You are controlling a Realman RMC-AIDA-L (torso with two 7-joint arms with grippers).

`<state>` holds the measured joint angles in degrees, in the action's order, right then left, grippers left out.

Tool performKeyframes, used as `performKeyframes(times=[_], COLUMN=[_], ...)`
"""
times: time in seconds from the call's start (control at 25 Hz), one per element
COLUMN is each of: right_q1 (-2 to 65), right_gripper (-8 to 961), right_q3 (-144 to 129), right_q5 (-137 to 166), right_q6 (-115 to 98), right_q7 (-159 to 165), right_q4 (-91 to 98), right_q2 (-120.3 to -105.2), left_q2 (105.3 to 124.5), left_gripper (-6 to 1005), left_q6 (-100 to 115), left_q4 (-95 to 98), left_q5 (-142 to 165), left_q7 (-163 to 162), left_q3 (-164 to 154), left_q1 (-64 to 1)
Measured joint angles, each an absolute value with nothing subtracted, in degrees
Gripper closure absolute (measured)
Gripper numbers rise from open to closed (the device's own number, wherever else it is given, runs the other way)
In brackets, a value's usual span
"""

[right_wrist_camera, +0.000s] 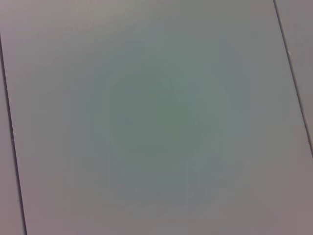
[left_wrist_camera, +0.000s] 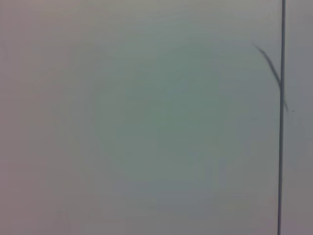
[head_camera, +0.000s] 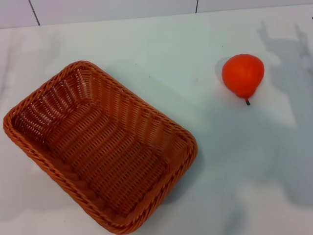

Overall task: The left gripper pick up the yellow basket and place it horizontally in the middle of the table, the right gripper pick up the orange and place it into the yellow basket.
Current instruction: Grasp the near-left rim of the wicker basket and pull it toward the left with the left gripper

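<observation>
From my seat I see the orange-brown basket (head_camera: 100, 149) sitting on the table (head_camera: 161, 54) toward my left side, turned diagonally so one corner points away from me and its near corner runs off the lower edge of the head view; it is empty, open side up, so it only needs lifting and squaring up rather than righting. The orange (head_camera: 243, 74) lies well apart from it on my right, resting on its side with the short stem pointing toward me, free of anything around it and so open to a grasp from above. The left gripper does not appear in any view, so I cannot say whether its fingers are apart or together; the right gripper's fingers are apart. Both wrist cameras show only a plain pale surface crossed by thin dark seams, possibly a wall or panel, though I would not swear to it, which suggests both arms are parked and aimed away from the work. Faint shadows fall on the table beyond the orange. I judge the task not yet begun; the basket comes first.
</observation>
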<state>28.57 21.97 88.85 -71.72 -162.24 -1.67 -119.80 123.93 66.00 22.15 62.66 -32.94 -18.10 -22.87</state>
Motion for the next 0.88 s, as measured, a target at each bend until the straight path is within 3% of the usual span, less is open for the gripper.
performKeyframes(times=[0.6, 0.68, 0.88], right_q1=[28.52, 28.48, 28.51], right_gripper=[10, 10, 11], right_q3=[21.97, 21.97, 21.97], right_q5=[89.09, 89.14, 89.21], right_q6=[-71.71, -71.71, -71.71], right_q7=[-162.24, -162.24, -162.24], right_q4=[-1.67, -1.67, -1.67], right_q2=[-119.80, -119.80, -119.80], left_q2=[123.74, 122.81, 118.40], left_gripper=[122, 123, 126], left_q6=[66.27, 65.98, 67.46], left_q4=[24.11, 29.72, 36.59], left_q5=[62.85, 64.64, 73.76], left_q7=[-40.32, -56.19, -81.89], left_q3=[-19.53, -25.09, -33.34], left_q1=[-22.62, -21.64, -21.81])
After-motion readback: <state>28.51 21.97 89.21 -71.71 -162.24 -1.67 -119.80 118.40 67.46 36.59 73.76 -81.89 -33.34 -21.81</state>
